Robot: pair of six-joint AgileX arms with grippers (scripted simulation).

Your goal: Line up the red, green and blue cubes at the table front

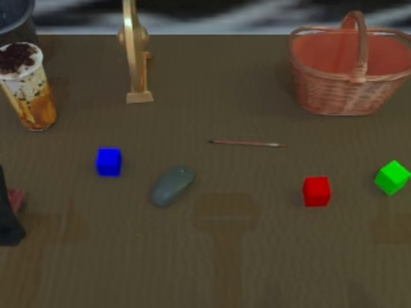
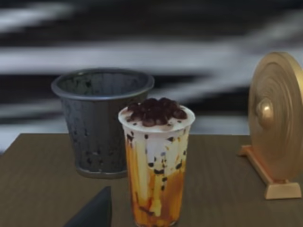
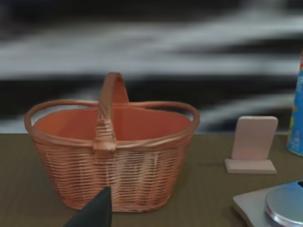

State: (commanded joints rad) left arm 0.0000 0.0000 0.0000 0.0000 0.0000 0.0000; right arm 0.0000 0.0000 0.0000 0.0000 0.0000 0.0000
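Observation:
In the top view the blue cube sits left of centre on the table. The red cube lies at the right, and the green cube is turned at an angle near the right edge. All three stand apart on the tabletop, none held. My left arm is parked at the far left edge, well left of the blue cube. My right arm is outside the top view; a dark part of my right gripper shows in its wrist view, facing the basket. Neither wrist view shows a cube.
A grey oval stone lies right of the blue cube, and a pencil lies mid-table. At the back are a wicker basket, a gold gong, a bubble-tea cup and a dark bin. A dull reddish slab lies by my left arm.

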